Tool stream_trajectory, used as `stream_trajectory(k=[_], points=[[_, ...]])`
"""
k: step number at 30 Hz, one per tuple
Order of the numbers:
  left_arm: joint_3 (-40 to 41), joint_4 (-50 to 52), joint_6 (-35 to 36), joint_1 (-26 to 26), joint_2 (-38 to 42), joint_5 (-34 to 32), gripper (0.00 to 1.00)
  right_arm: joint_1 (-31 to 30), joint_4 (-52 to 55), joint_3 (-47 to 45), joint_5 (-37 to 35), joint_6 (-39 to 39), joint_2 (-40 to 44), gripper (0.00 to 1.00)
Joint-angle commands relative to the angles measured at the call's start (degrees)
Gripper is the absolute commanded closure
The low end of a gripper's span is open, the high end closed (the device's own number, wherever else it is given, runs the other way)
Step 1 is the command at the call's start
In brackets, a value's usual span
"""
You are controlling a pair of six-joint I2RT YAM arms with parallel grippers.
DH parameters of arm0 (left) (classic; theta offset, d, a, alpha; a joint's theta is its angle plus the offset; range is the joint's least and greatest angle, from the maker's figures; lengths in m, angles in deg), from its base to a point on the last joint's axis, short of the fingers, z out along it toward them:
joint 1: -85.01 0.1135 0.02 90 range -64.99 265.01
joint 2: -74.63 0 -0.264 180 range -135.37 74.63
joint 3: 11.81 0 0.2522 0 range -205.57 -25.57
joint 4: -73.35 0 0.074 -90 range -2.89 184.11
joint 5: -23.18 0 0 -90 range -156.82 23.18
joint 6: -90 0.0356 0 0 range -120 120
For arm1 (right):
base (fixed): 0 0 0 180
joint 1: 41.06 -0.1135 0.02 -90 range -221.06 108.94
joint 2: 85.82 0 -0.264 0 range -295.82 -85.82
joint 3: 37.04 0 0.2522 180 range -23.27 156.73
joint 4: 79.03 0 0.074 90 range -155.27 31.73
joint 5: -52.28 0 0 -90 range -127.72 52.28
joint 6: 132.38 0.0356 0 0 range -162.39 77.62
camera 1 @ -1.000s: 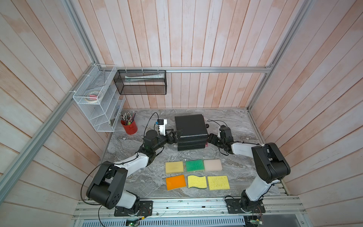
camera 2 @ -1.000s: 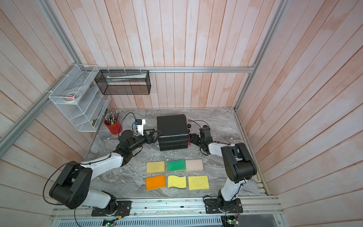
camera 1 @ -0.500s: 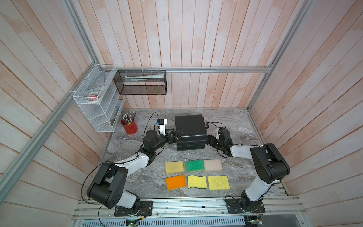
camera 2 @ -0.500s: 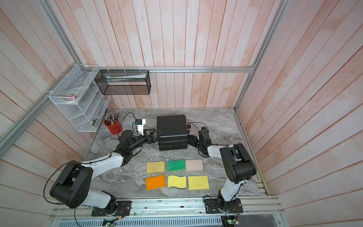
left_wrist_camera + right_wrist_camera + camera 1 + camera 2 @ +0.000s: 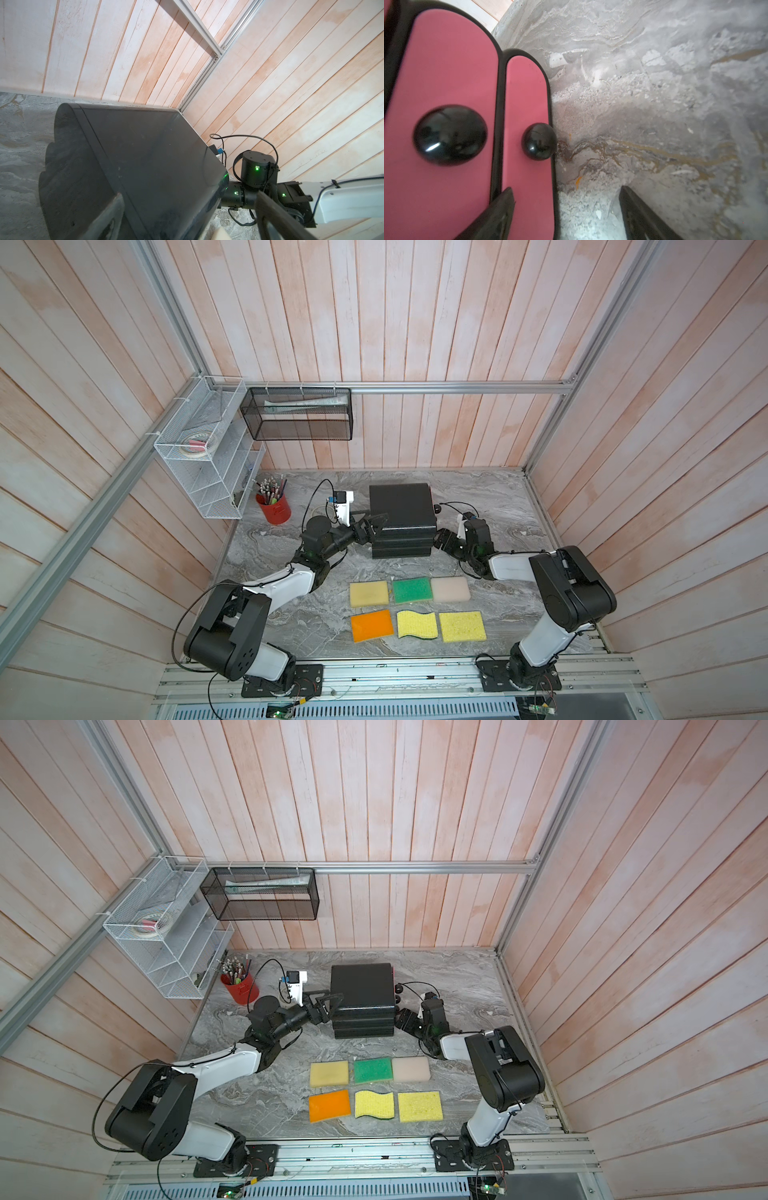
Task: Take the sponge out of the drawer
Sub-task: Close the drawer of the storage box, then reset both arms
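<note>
In both top views, the right gripper (image 5: 441, 537) (image 5: 403, 1020) has slid in toward the black drawer unit (image 5: 403, 510) (image 5: 361, 990) since a second ago, and its fingers now sit just beside the knobbed face. The left gripper (image 5: 376, 526) (image 5: 328, 1004) hasn't budged. Its fingers are spread wide against the unit's opposite side. Six sponges (image 5: 415, 624) (image 5: 374, 1104) lie on the table, well clear of both sets of fingers.

In the left wrist view, the left gripper (image 5: 189, 194) has its fingers (image 5: 112, 216) splayed, with the unit's dark shell (image 5: 155, 166) filling the space between them.

In the right wrist view, the right gripper (image 5: 566, 188) has its fingers (image 5: 633, 207) parted, pinching nothing. Two pink drawer fronts (image 5: 525, 93) stand shut. The smaller knob (image 5: 538, 141) is just ahead of the fingertips. Any sponge inside is hidden.
</note>
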Motion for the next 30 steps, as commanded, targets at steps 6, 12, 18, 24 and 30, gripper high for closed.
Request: stream_trajectory(k=[6, 12, 18, 24, 30], points=[[2.98, 1.11, 1.76, 1.22, 6.64, -0.53, 0.0, 0.42, 6.08, -1.38, -5.96, -3.59, 9.3, 0.19], [3.67, 16.3, 9.76, 3.17, 18.62, -12.44, 0.0, 1.06, 13.31, -2.59, -19.75, -8.22, 23.31, 0.16], [5.48, 29.76, 17.51, 4.62, 27.72, -41.64, 0.0, 2.8, 18.6, -3.47, -31.45, -12.69, 36.74, 0.08], [17.01, 19.64, 25.72, 4.89, 33.65, -60.82, 0.0, 6.6, 21.71, -5.72, -36.67, -15.58, 43.96, 0.02], [28.86, -4.35, 32.47, 8.25, 27.22, -62.41, 0.0, 11.29, 21.74, -8.78, -35.86, -15.74, 45.37, 0.02]])
